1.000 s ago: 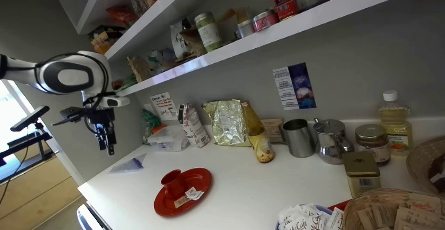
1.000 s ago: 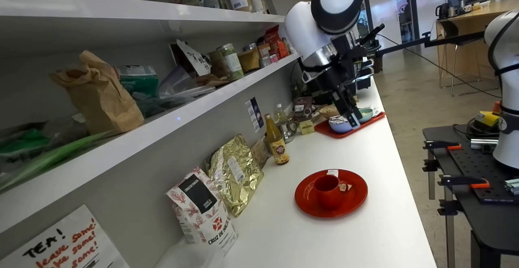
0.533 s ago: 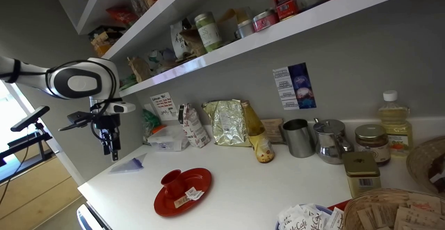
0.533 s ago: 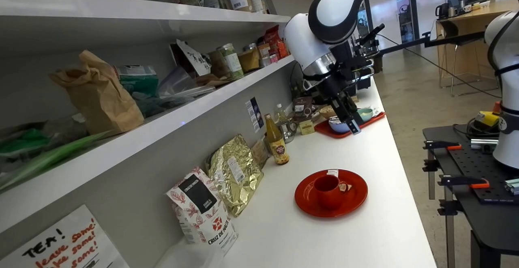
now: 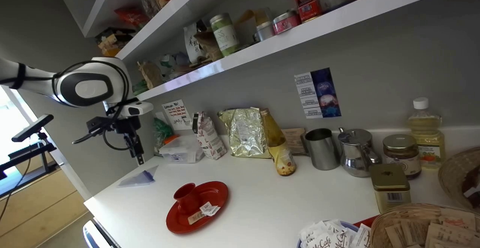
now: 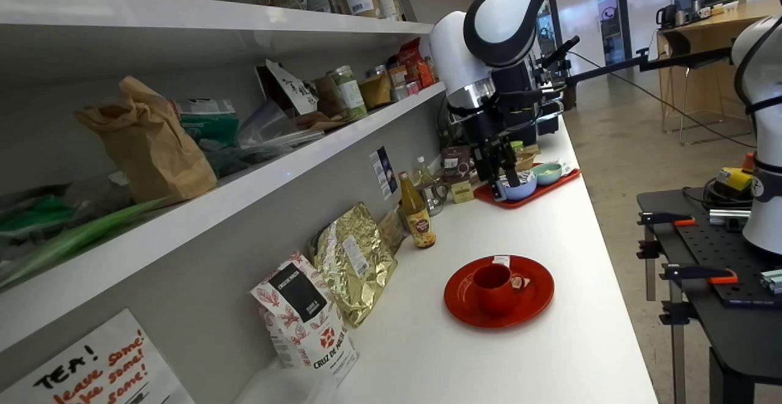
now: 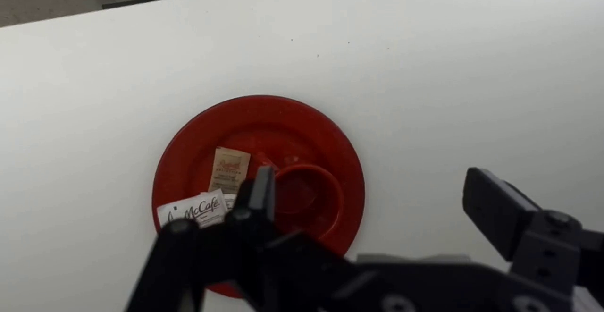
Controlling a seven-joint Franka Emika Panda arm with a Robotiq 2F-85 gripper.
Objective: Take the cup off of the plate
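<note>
The small red cup (image 5: pixel 187 198) stands upright on the round red plate (image 5: pixel 218 193), also in the other exterior picture as cup (image 6: pixel 495 299) and plate (image 6: pixel 459 299). My gripper (image 5: pixel 139 160) is open and empty, in the air well above the counter and apart from the cup; its two fingers show apart (image 6: pixel 504 189). In the wrist view the cup (image 7: pixel 314 198) and plate (image 7: pixel 264 110) lie below the gripper (image 7: pixel 370 175). The left finger overlaps the cup's left rim, and the right finger is over bare counter. The gripper hides the plate's lower part.
Paper packets (image 7: pixel 229 170) lie on the plate beside the cup. Along the wall stand a gold bag (image 6: pixel 354 263), a bottle (image 6: pixel 417 211), a white bag (image 6: pixel 308 315) and metal mugs (image 5: pixel 322 150). A shelf (image 5: pixel 240 58) overhangs the counter. A red tray (image 6: pixel 553 185) holds bowls.
My gripper has moved rightward in one exterior view and leftward in the opposite one, and its wrist has turned, so both fingers now show apart. The cup and plate have not moved.
</note>
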